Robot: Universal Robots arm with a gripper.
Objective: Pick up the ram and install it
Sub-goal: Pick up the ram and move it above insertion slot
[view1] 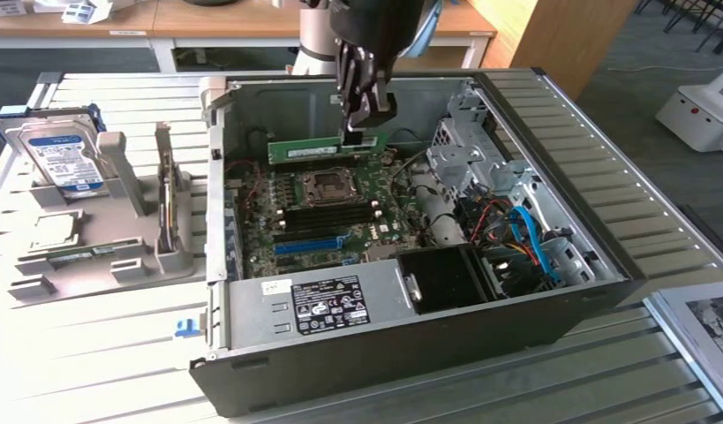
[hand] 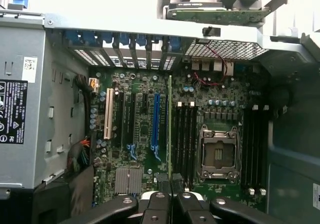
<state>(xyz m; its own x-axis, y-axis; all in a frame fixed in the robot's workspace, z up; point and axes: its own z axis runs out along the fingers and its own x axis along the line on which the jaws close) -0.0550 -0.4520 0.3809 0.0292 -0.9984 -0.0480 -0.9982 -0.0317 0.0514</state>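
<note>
- Pick-up stage judged complete: grips the ram (view1: 314,152) by its upper edge in the gripper (view1: 364,134), with the fingers (hand: 157,204) closed on both faces of the stick.
- Holds the ram level and on edge inside the open computer case (view1: 396,362), above the motherboard (view1: 258,231) and clear of it in the exterior view.
- Install stage judged not yet done: no contact visible between the ram and any memory slot (hand: 185,134).
- Presents the ram edge-on in the wrist view, as a thin line between the blue expansion slot (hand: 156,124) and the nearest black memory slot, parallel to both. Judged near alignment, not confirmed.
- Leaves the black memory slots on both sides of the CPU socket (hand: 217,154) unfilled, as far as visible.
- Nearby inside the case: power supply (view1: 326,305), black fan shroud (view1: 449,278), drive cage (view1: 462,155), blue cables (view1: 538,243). Nothing seen lying across the slots.
- Outside the case, toward the exterior view's left: hard drive (view1: 61,155) upright in a grey stand (view1: 125,238), well apart from the work.
</note>
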